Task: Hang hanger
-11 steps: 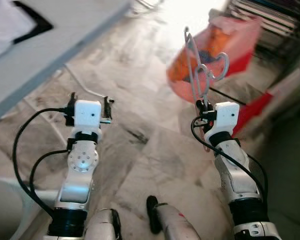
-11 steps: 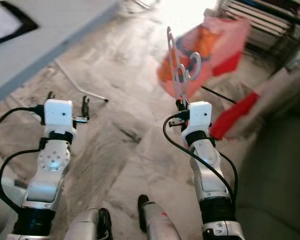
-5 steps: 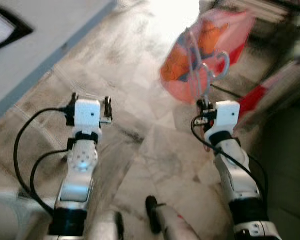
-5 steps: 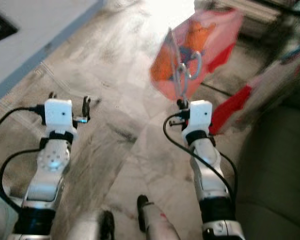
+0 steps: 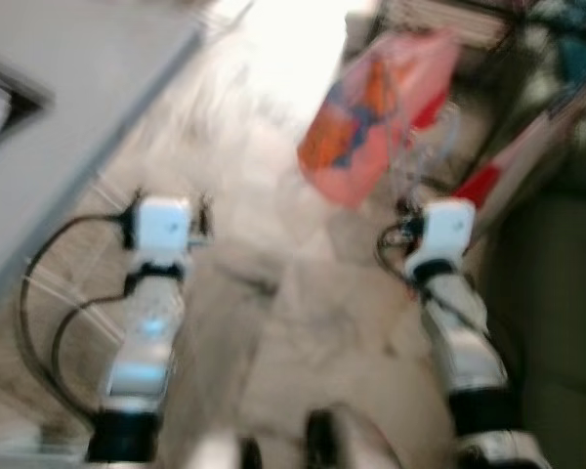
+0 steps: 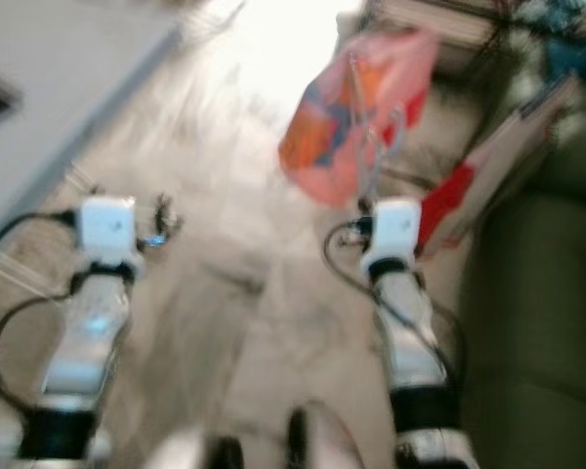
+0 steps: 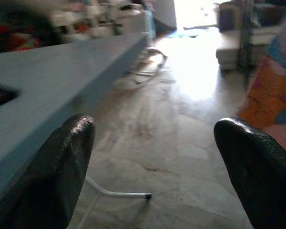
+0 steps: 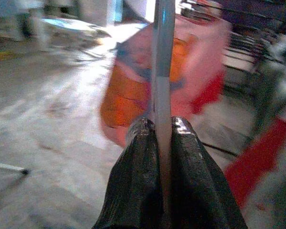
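My right gripper (image 8: 161,131) is shut on a pale clear hanger (image 8: 162,57), whose bar rises straight up between the two black fingers. In the blurred head views the hanger (image 6: 373,117) stands upright above my right gripper (image 6: 367,200), in front of a pink and orange bag (image 6: 347,112). My left gripper (image 7: 155,157) is open with nothing between its fingers, held over the marble floor; in the head view it (image 5: 171,203) sits at the left.
A grey table edge (image 5: 78,117) runs along the left, a thin white rod (image 7: 117,193) lying on the floor below it. A dark green sofa (image 6: 537,322) stands at the right. Red and white items (image 6: 479,166) lean beside the bag.
The whole picture has shifted and blurred, so the camera is moving. The bag and sofa appear closer. Both grippers keep the same pose, the right one still holding the hanger.
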Available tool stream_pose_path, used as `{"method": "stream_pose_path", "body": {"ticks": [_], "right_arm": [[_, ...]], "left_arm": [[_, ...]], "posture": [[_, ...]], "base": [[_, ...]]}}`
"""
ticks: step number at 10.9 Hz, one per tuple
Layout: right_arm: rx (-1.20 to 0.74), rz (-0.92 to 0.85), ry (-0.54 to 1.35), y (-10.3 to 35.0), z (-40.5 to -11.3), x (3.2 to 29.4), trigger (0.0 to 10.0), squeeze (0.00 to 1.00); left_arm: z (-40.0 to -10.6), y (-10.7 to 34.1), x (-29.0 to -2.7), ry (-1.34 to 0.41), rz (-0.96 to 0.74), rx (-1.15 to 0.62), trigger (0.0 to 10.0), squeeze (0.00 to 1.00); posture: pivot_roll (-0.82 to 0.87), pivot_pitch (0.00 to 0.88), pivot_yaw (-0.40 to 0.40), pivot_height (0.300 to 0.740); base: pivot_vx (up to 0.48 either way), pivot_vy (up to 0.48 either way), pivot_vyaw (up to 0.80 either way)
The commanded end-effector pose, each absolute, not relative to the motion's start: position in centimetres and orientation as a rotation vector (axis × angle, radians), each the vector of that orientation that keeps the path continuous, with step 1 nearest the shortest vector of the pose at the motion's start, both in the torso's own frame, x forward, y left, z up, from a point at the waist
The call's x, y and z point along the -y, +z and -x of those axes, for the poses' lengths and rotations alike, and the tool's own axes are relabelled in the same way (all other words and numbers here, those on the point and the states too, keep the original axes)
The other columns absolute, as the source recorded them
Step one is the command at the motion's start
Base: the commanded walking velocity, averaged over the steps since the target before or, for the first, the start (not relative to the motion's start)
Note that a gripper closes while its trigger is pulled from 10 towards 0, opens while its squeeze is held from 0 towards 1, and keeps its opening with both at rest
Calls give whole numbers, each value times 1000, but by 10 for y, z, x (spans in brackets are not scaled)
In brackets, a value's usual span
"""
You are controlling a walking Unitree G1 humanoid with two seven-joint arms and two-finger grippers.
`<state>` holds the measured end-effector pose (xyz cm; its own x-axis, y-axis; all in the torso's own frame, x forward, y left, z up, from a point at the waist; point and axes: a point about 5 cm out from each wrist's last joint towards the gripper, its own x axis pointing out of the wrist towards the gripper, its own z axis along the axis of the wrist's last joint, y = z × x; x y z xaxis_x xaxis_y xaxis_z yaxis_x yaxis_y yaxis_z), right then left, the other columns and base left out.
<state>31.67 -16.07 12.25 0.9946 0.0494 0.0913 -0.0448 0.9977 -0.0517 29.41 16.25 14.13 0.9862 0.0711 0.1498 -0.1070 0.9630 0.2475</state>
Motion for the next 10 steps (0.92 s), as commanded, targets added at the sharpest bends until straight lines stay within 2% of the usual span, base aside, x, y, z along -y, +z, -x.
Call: {"method": "stream_pose_path", "body": {"ticks": [1, 4, 6, 10], "right_arm": [[56, 65, -22, 115, -313, 178, 10000, 0], [-3, 80, -78, 97, -302, 191, 10000, 0], [-41, 51, -120, 87, -299, 196, 10000, 0], [-93, 21, -102, 77, -302, 194, 10000, 0]], "left_arm": [[-292, 128, -151, 26, -257, 107, 10000, 0], [-276, 90, -167, 27, -294, -16, 10000, 0], [-275, 88, -166, 11, -307, -3, 10000, 0], [-281, 91, -180, 82, -357, 4, 10000, 0]], "posture": [[16, 201, -32, 740], [13, 211, -29, 740], [17, 217, -34, 740], [37, 222, -32, 740]], "base": [[259, 255, -800], [280, 251, -800], [302, 0, -716], [387, 0, 0]]}}
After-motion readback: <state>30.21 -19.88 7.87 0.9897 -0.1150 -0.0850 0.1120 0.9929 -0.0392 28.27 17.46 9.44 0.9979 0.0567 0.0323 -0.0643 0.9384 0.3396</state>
